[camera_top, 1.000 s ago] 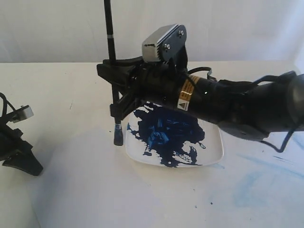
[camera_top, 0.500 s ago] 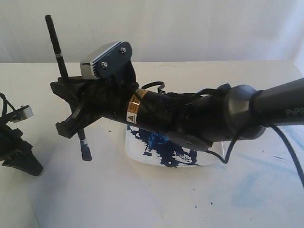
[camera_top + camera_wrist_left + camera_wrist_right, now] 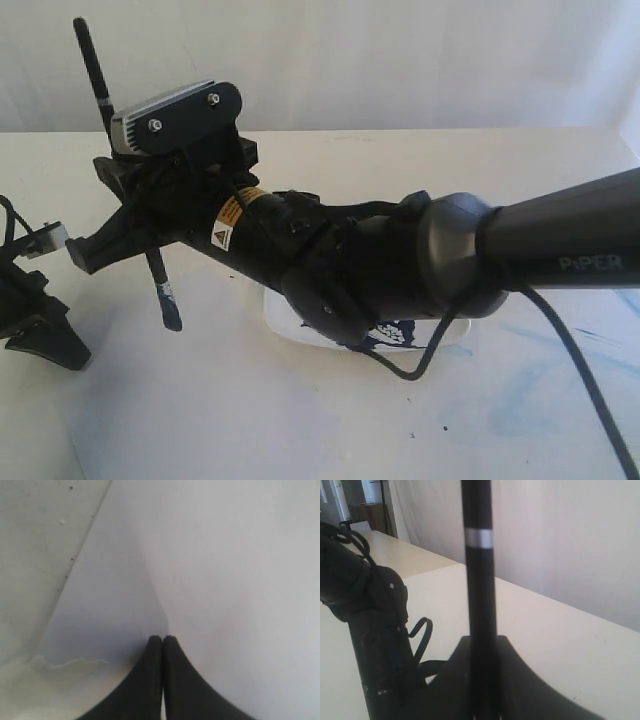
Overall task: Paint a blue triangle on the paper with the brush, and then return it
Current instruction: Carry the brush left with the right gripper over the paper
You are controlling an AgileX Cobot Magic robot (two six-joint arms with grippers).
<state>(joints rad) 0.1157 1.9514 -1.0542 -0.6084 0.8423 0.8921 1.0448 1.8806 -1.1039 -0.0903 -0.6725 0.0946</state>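
Note:
My right gripper point(image 3: 135, 215) reaches across to the left and is shut on the brush point(image 3: 158, 285), gripping its black handle at mid-length. The brush leans, handle end up at the back, and its dark blue-stained bristle tip point(image 3: 171, 316) hangs just over the paper point(image 3: 220, 410); I cannot tell if it touches. The right wrist view shows the handle point(image 3: 479, 580) with a silver band rising from the shut gripper point(image 3: 482, 680). My left gripper point(image 3: 60, 348) rests at the far left, shut and holding nothing point(image 3: 162, 640), on the paper point(image 3: 235, 580). No blue triangle shows.
The white plate point(image 3: 290, 325) with dark-blue paint point(image 3: 395, 332) lies mostly hidden behind my right arm. Pale blue smears point(image 3: 540, 390) mark the surface at the right. The left wrist view shows the paper's edge against the cream table point(image 3: 30, 555).
My right arm has swung left from the plate, carrying the brush out over the paper. The brush has tilted. The left gripper has not moved.

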